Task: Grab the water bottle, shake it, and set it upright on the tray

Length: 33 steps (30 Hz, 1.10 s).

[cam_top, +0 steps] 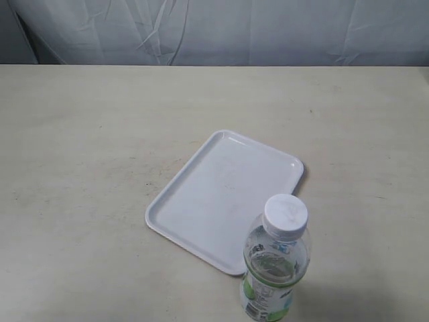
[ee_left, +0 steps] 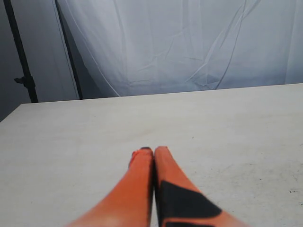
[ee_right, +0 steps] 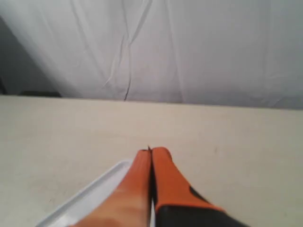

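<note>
Orange-fingered left gripper [ee_left: 147, 150]: fingers pressed together, holding nothing; right gripper [ee_right: 150, 150] likewise. Small clear plastic water bottle [cam_top: 275, 268], white cap, white-and-green label, stands upright on the pale beige table [cam_top: 80, 134], at the near edge of the flat white rectangular plastic tray [cam_top: 221, 194]; contact unclear. White cloth backdrop [cam_top: 268, 27] behind.

The left gripper [ee_left: 152, 151] is pointing from the near edge into the middle of the frame, its two orange fingers [ee_left: 137, 184] lying pressed together with no gap at the tips. A pale table [ee_left: 227, 123] is stretching away beyond it. A creased white curtain [ee_left: 189, 42] is hanging across the background, with a dark pole [ee_left: 16, 52] standing beside it.
</note>
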### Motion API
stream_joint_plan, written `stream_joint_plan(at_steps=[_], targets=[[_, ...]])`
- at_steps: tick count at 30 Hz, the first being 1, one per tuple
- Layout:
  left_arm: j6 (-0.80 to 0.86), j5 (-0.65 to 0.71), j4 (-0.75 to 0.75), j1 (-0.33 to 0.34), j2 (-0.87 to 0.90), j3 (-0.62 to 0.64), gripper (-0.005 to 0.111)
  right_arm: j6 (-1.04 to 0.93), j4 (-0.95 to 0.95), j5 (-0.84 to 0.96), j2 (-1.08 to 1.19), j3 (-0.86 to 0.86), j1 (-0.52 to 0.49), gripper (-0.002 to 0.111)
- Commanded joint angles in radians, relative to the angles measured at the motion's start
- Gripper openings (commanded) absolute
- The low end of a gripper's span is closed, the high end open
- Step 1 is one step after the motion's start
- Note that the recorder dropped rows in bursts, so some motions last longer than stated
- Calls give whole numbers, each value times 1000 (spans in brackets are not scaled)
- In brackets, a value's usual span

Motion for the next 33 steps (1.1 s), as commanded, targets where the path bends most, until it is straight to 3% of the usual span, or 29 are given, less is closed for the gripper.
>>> stream_joint_plan(at_steps=[1,5,8,10,13,16,17,22,33], targets=[[-3,-13,0,-7,-4,3,2,-418,396,-76,-95,255,42,-1],[-3,-13,0,-7,-4,3,2,-701,655,-64,-125,306,72,-1],[-3,-13,0,-7,-4,3,2,-723,599,64,-116,306,76,1],[-3,-13,0,-7,-4,3,2,-725,576,182,-105,306,76,12],[-3,-13,0,-7,-4,3,2,-782,592,314,-95,306,78,48],[-3,-13,0,-7,-4,3,2,-782,586,408,-95,306,78,99],[-3,-13,0,-7,-4,3,2,-782,600,436,-95,306,78,105],[-3,-13,0,-7,-4,3,2,-782,617,483,-95,306,78,104],[-3,-13,0,-7,-4,3,2,-801,620,347,-50,306,78,104]])
